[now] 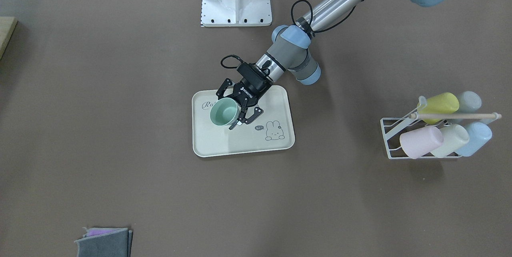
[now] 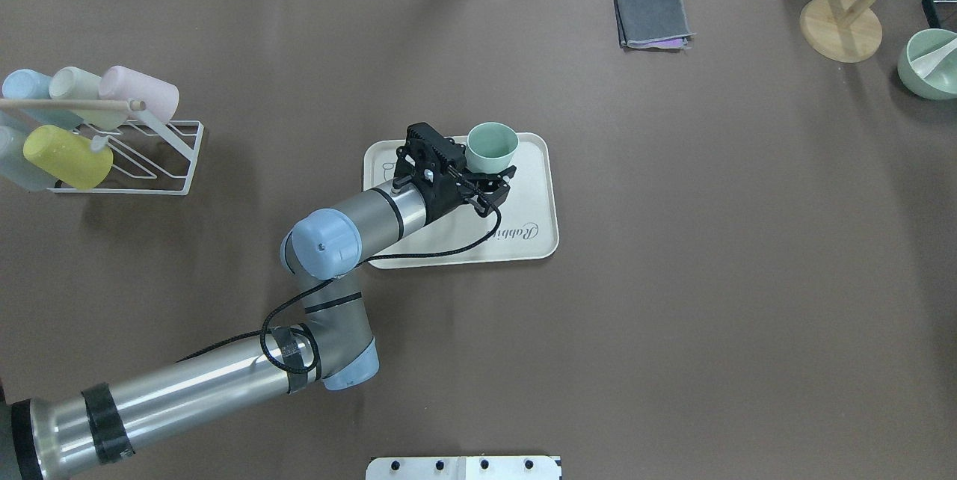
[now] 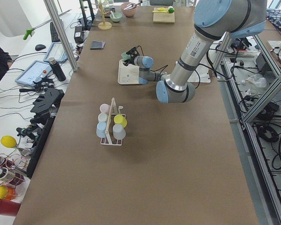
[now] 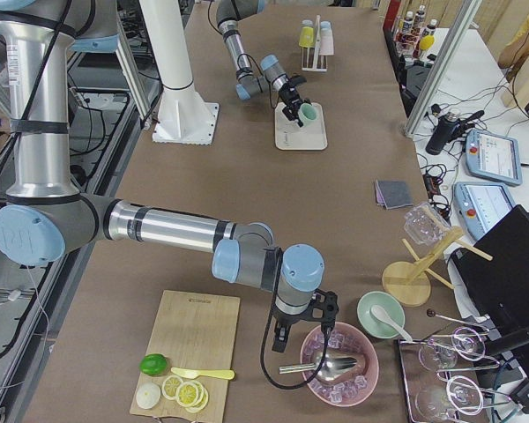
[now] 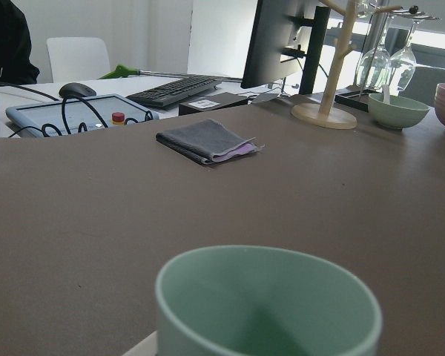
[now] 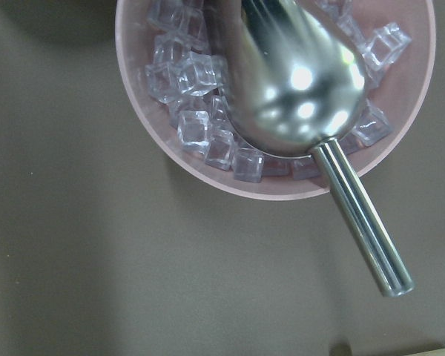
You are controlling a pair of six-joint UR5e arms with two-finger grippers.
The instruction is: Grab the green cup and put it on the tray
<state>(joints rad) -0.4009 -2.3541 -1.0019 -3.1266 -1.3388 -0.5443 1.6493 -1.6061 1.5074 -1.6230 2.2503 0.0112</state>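
Brown worktop [image 2: 673,256] runs wide on every side of the tray [image 1: 244,147], which lies near its middle. My left hand [image 1: 226,110] is clenched on the green cup [image 1: 222,116], with the jaws on opposite sides of its wall and its mouth up. The two fixed views set the cup over the same end of the tray, but nearer opposite long sides. From that I judge it hangs in the air above the tray's lettered end, not yet resting. My right hand [image 4: 300,328] sits well apart at the pink ice bowl [image 4: 339,361]; it is open and holds nothing.

What worries me is letting go from up here. A light tumbler would likely bounce, tip and roll over the low raised rim. Its wall tapers, so it could also creep in my grip on the way down and land tilted. Lowering off-centre risks setting its foot on the rim.

Room is generous. Bare tray shows all around, and the rack of cups [image 1: 385,139] and the folded cloths [image 2: 652,19] stand well apart, so a straight descent should meet nothing.
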